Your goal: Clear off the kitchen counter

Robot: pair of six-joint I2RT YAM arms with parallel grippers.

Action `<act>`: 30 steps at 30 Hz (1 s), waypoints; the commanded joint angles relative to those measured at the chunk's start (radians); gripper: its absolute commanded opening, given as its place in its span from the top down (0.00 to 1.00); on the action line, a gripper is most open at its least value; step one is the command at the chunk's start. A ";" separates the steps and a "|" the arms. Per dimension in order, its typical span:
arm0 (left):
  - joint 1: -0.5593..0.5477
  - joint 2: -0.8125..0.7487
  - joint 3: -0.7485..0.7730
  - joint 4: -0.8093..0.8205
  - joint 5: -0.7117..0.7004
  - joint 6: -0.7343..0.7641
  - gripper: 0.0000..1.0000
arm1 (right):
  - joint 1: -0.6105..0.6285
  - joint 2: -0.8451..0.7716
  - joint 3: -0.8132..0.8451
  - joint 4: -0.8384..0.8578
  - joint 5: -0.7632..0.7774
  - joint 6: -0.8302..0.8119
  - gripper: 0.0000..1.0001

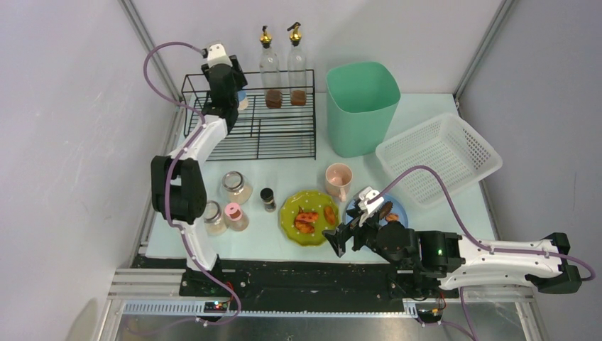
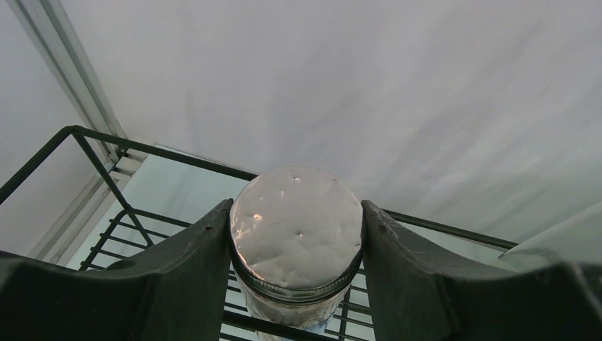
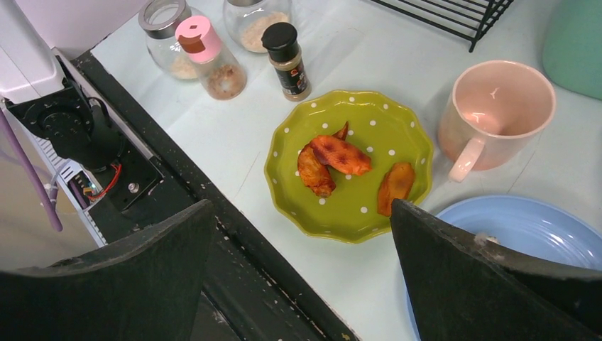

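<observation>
Left arm point(image 1: 206, 138): extended from its base toward the far side, elbow bent, wrist nearly level. Left gripper point(image 2: 294, 213): its 2 fingers point(image 2: 202, 249) are closed against opposite sides of a jar point(image 2: 297, 231).

Right arm point(image 1: 490, 259): folded low, forearm pointing left. Right gripper point(image 3: 299, 213): jaws spread wide, gripping nothing.

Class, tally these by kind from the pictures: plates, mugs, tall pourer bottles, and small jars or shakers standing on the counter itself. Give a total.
Plates: 2, green plate and blue plate
Mugs: 1, pink mug
Tall pourer bottles: 2, left bottle and right bottle
Small jars and shakers on the counter: 4, far jar, near jar, pink-lid shaker, black-lid shaker
Total: 9
</observation>
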 commanded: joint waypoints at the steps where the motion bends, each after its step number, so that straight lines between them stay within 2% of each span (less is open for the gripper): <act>1: -0.010 -0.076 -0.016 0.110 -0.034 0.040 1.00 | 0.000 -0.003 -0.004 0.012 0.012 0.024 0.03; 10: -0.024 -0.050 0.024 0.154 -0.064 0.102 1.00 | -0.001 0.006 -0.003 0.028 0.011 0.010 0.02; 19: -0.069 -0.009 0.076 0.171 -0.105 0.245 1.00 | -0.005 0.015 -0.004 0.032 0.003 0.004 0.02; 30: -0.071 0.023 0.069 0.181 -0.118 0.227 0.94 | -0.006 0.000 -0.015 0.015 0.009 0.025 0.02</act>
